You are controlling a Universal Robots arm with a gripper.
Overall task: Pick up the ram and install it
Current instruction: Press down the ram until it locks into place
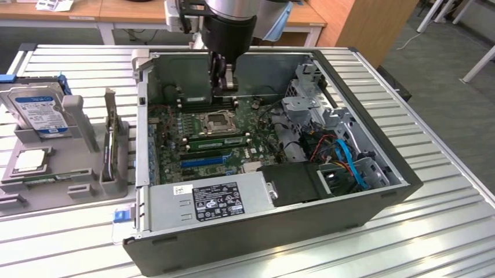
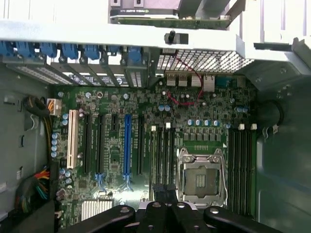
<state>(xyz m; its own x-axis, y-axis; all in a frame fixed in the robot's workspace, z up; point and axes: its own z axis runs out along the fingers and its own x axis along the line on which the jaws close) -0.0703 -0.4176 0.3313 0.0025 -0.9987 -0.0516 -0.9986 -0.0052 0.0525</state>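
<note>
The ram (image 1: 48, 176), a long narrow green stick, lies flat in a slot at the front of the grey tray (image 1: 15, 200), at the exterior view's left and outside the computer case. My gripper (image 1: 224, 87) hangs inside the open case (image 1: 371, 208), over the far part of the motherboard (image 1: 174, 124) and well away from the ram. In the wrist view the gripper (image 2: 165, 191) is shut, with nothing visible between its dark fingers. It sits above the black memory slots (image 2: 162, 155) beside the empty processor socket (image 2: 201, 177).
The tray also holds a hard drive (image 1: 37, 110), a square silver processor (image 1: 29, 159) and an upright card (image 1: 116, 139). Inside the case are a power supply (image 1: 213, 200), a drive cage (image 1: 309, 107), blue and orange cables (image 1: 344, 153), and a green strip (image 1: 219, 138) beside the socket.
</note>
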